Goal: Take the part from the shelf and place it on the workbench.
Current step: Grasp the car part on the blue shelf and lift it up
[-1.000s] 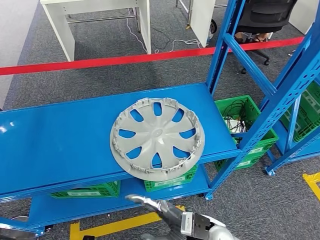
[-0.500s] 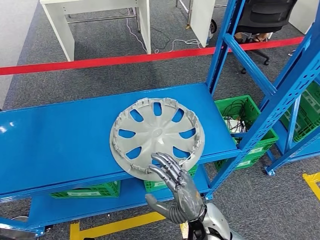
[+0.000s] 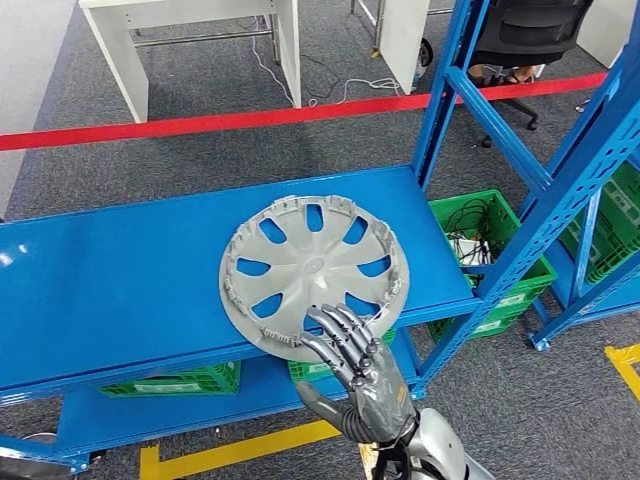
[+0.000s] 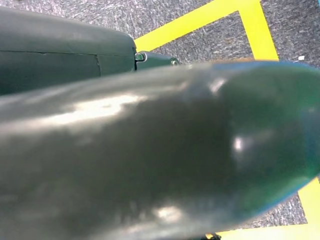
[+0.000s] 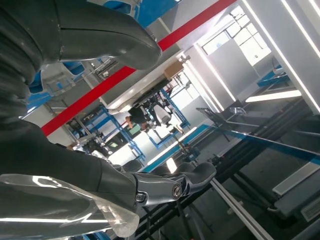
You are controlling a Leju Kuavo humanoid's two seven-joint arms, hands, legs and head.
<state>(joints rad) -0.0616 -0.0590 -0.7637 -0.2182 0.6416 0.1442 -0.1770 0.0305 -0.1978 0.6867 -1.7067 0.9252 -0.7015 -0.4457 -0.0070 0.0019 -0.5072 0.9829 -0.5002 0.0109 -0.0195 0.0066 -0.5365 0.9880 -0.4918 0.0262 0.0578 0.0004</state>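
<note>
We see the grey hubcap (image 3: 314, 277) flat on the blue shelf (image 3: 113, 290), front edge overhanging. Right hand (image 3: 361, 374) w/ fingers spread, empty, fingertips over the near rim; contact unclear.

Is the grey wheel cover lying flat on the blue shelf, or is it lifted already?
Lying flat. The wheel cover rests on the blue shelf, its near edge overhanging the front. The right hand reaches it with spread fingers, not gripping.
</note>
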